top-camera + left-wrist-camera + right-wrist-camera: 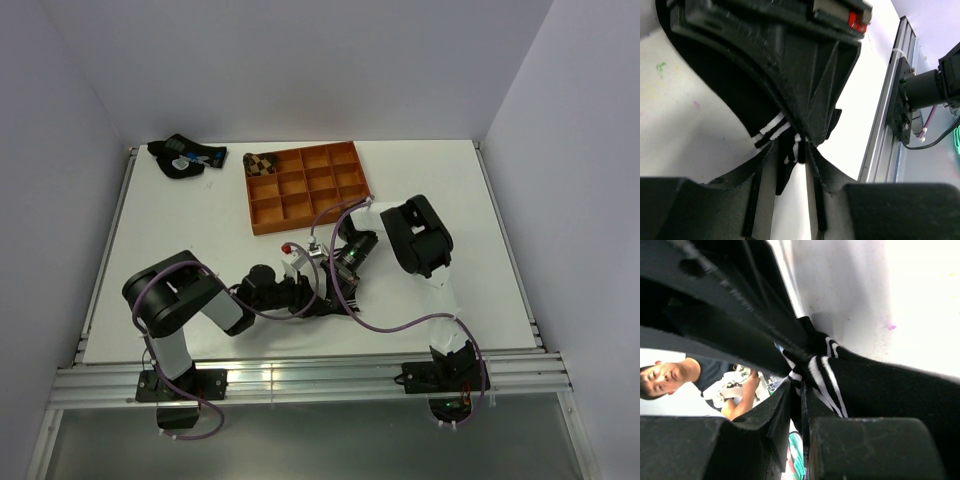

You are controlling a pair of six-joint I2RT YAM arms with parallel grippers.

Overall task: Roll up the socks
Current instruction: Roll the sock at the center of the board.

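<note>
The short black sock (pixel 880 385) with white stripes lies on the white table near the front, between both grippers. My right gripper (pixel 801 386) is shut on its striped cuff. From the other side my left gripper (pixel 792 150) is closing around a fold of the same cuff (pixel 767 131) at its fingertips, and a narrow gap shows lower down between the fingers. In the top view the left gripper (pixel 318 296) and right gripper (pixel 312 278) meet over the sock (pixel 340 303), which is mostly hidden. The brown-and-black diamond-patterned sock (pixel 262 163) sits bunched in the orange tray's far-left compartment.
The orange compartment tray (pixel 330 190) stands just beyond the grippers. A dark sock bundle (pixel 183 157) with blue and white marks lies at the far left corner. The table's metal front rail (pixel 892 120) runs close on the near side.
</note>
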